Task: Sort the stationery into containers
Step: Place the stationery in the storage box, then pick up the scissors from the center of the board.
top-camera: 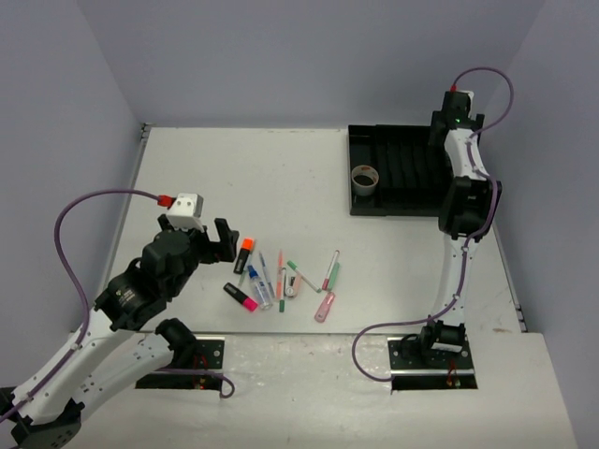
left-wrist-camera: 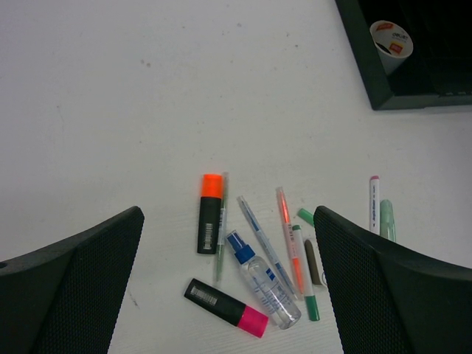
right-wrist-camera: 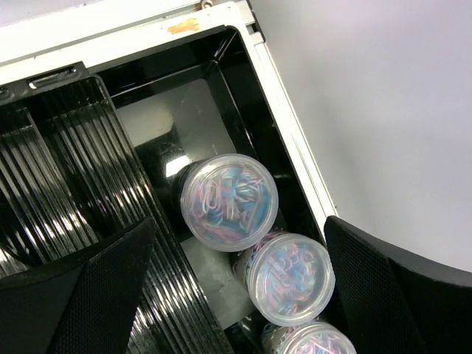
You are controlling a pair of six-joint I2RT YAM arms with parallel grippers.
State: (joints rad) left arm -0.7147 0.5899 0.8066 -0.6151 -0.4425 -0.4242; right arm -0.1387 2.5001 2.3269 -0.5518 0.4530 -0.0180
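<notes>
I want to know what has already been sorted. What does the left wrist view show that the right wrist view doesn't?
Only the left wrist view shows the loose items on the white table: the orange highlighter, the pink highlighter, a small clear bottle with a blue cap and several thin pens. It also shows the tape roll in a corner of the tray.

Only the right wrist view shows the round tubs, lined up in one end compartment.

Both views show the black tray.
</notes>
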